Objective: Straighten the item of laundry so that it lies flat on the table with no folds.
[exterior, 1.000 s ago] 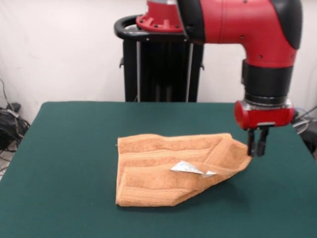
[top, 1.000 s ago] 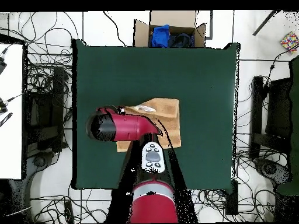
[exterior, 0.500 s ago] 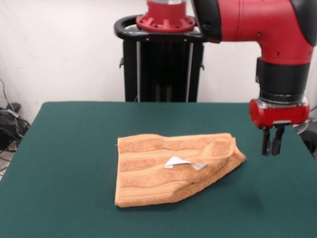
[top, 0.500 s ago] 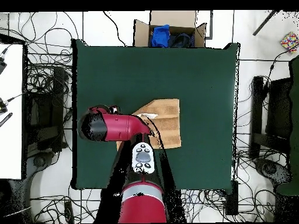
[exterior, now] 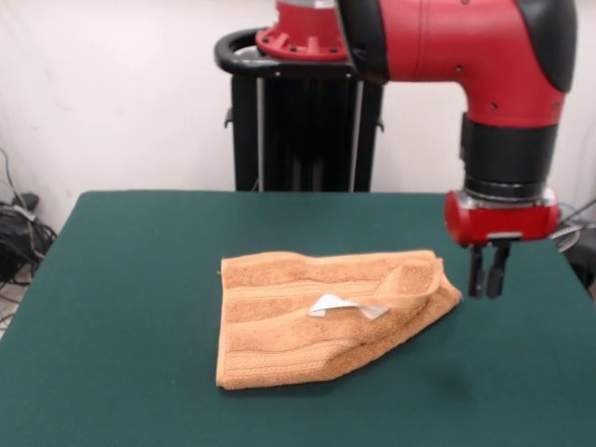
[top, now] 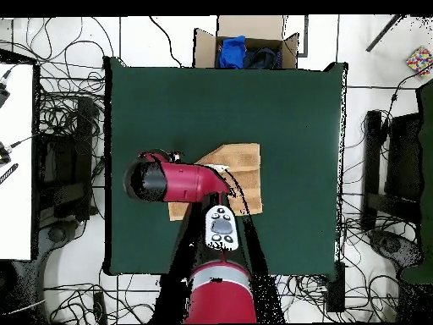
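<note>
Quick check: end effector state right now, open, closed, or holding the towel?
End effector: empty, fingers close together with a slim gap, so shut; it hangs beside the towel, not gripping it.

You will find no readable text here: the towel's white care tag shows no legible print (too small).

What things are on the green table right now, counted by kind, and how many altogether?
Orange-tan terry towels: 1, partly folded over, with a small white care tag showing.
Robot tools: 1, hanging just beside the towel's corner and holding nothing.
Dark green felt-covered tables: 1.
Total: 3, counting the tag as part of the towel.
</note>
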You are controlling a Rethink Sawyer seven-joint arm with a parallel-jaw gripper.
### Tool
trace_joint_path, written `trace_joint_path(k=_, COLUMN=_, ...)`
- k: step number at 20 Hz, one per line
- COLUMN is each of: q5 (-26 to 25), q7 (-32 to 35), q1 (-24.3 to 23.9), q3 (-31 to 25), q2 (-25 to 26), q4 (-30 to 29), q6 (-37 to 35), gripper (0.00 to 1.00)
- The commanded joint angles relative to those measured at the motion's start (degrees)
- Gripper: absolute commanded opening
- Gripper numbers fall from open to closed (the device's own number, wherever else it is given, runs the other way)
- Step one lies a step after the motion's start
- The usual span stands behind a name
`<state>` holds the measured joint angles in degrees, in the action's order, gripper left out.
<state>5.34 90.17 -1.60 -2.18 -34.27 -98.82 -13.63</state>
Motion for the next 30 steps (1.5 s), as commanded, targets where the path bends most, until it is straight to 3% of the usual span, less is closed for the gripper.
trace_joint_path(k=1, q5=-5.5, q7=1.0, q1=-3.5, q3=2.1, q2=-1.8, q4=1.0, q6=-7.6, gripper=0.00)
trace_joint_path(k=6, q5=-9.5, q7=-2.9, q1=-7.7, q3=-0.6, q2=-5.6, q4=-0.5, q6=-11.3, gripper=0.00)
trace_joint_path(k=11, q5=-12.4, q7=-2.3, q1=-9.6, q3=-2.9, q2=-8.0, q4=-2.6, q6=-11.8, gripper=0.00)
trace_joint_path(k=12, q5=-13.2, q7=-0.5, q1=-10.3, q3=-3.7, q2=-8.4, q4=-3.1, q6=-11.0, gripper=1.00)
trace_joint_path(k=17, q5=-13.6, q7=0.6, q1=-8.7, q3=-2.7, q2=-8.1, q4=-1.5, q6=-15.7, gripper=1.00)
trace_joint_path(k=30, q5=-13.4, q7=5.1, q1=-9.3, q3=-3.6, q2=-5.8, q4=-6.9, q6=-8.9, gripper=1.00)
